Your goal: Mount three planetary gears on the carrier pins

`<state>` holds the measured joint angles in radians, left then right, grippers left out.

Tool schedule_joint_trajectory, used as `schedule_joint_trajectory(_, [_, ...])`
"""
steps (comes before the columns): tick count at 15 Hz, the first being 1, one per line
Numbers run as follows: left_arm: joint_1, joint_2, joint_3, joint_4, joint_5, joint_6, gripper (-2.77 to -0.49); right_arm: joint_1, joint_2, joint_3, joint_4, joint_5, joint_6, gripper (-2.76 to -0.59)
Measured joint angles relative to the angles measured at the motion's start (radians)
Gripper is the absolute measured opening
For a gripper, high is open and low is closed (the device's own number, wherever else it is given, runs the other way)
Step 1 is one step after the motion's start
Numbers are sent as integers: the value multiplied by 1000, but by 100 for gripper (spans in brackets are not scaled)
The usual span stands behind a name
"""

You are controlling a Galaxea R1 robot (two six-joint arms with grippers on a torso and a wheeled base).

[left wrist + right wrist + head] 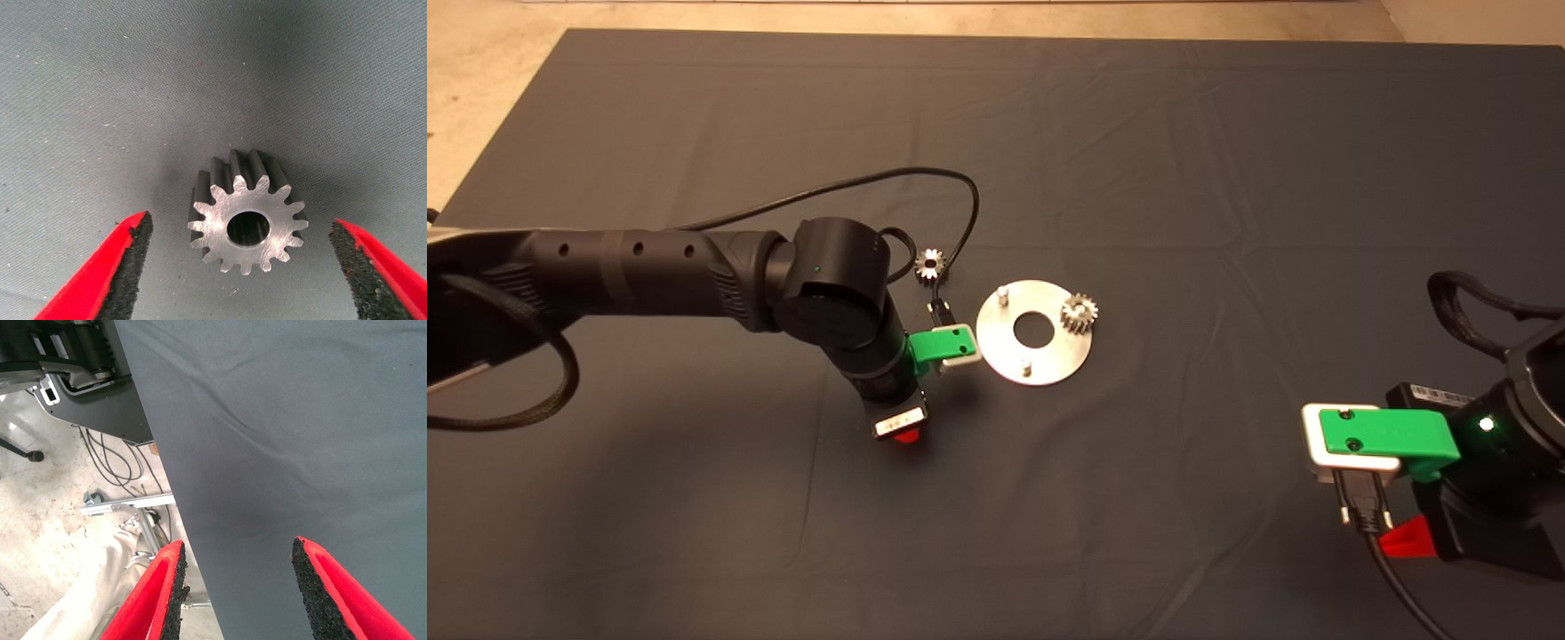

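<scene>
Left gripper (pixel 241 267) is down over the mat (pixel 1138 160) just off the disc (pixel 1049 360), on the side away from the right arm, and its fingers (pixel 117 263) are spread wide, one to each side of a loose gear (pixel 247 220). That gear stands on its end face on the mat, bore up, touching neither pad, so nothing is pinched yet (from the head view the wrist hides it completely). My read: this is the approach for a grasp, with the close and the lift to come.

Out from there to the disc. One gear (pixel 1080 313) is already seated on the pin at the rim facing the right arm. Two pins remain bare: one (pixel 1003 292) at the far rim, one (pixel 1027 365) at the near rim. So one of three installed, as far as I can judge.

A third gear (pixel 929 264) lies on the mat just beyond the disc's far rim on the left arm's side, close to the arm's cable (pixel 925 182), and it waits its turn.

Right gripper (pixel 237 587) is parked well clear of the disc at the mat's near edge, fingers apart and holding nothing.
</scene>
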<state>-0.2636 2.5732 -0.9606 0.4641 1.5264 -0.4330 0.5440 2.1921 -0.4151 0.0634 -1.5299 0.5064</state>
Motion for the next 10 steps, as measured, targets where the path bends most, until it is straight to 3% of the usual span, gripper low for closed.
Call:
schedule_joint_trajectory(4, [6,0,0,1,0,0,-125,5,0,0,3,0,0,-220])
schedule_joint_trajectory(10, [6,0,2,1,0,0,-146,16,2,0,5,0,0,-220])
